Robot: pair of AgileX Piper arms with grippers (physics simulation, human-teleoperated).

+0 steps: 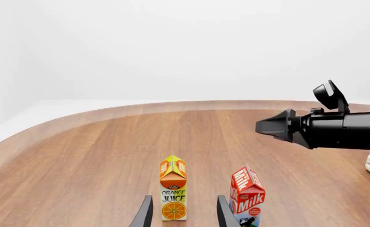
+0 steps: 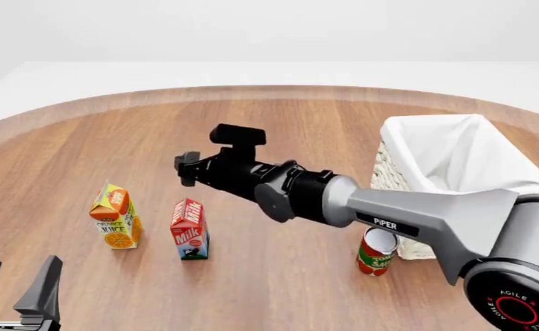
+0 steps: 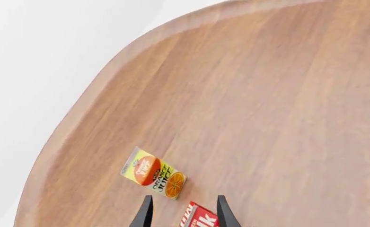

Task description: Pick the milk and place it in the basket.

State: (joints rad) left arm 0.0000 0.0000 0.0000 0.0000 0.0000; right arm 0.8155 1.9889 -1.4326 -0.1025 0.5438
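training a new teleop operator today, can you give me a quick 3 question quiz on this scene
1. True or false: the milk already sits inside the basket.
2. Which item stands nearest the basket in the front view? A) orange juice carton B) tomato sauce can C) the milk
3. Fill in: in the front view, the right gripper hovers above the table, beyond the ____ carton, fingers apart.

Key
1. False: it stands upright on the table, right of the orange juice carton in the front view.
2. B: the can stands at the basket's near corner.
3. Milk: the right wrist view shows it between the open fingers.
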